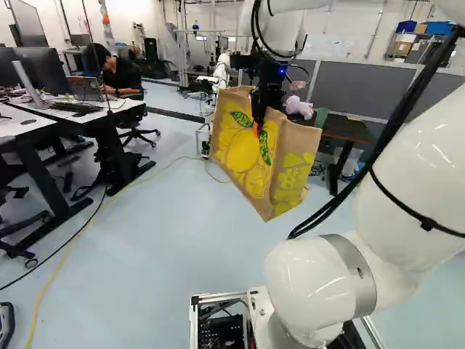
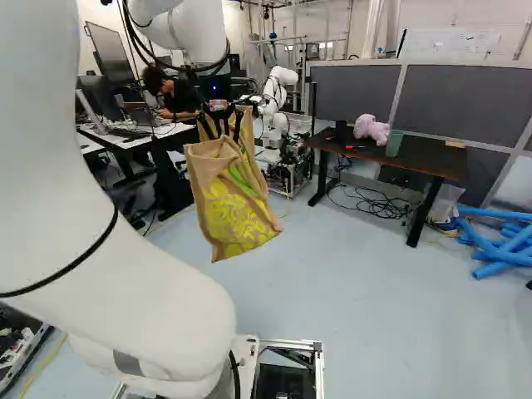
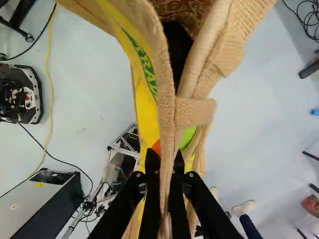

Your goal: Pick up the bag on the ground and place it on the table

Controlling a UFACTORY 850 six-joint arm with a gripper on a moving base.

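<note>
While the white arm [image 2: 150, 291] is reaching ahead, its gripper [image 1: 258, 125] is pinching the bag [image 2: 237, 208] near its top edge, cloth caught between both fingers. The bag is hanging tilted above the floor [image 2: 357, 307], apart from the dark table [image 2: 432, 163]. Beyond, that table is carrying a pink plush toy [image 2: 371, 130] and a green cup [image 2: 394, 144]; a grey partition [image 2: 449, 100] is standing behind.
</note>
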